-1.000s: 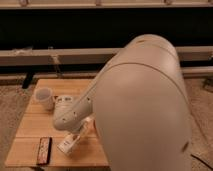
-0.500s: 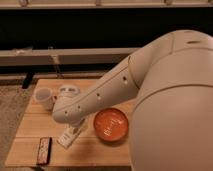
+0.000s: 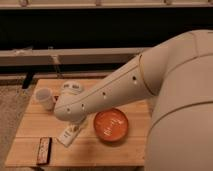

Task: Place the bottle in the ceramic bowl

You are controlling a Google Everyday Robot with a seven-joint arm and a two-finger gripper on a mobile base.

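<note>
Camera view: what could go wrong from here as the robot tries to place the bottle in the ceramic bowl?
1. The gripper holds the bottle up off the table; it may let go of it beside the bowl.
2. Coming down, the bottle could knock the bowl's rim.

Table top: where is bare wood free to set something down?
Bare: the left side between white cup and dark remote; the strip of table in front of the ceramic bowl. Crowded: the middle, where the gripper holds the bottle above the table.
</note>
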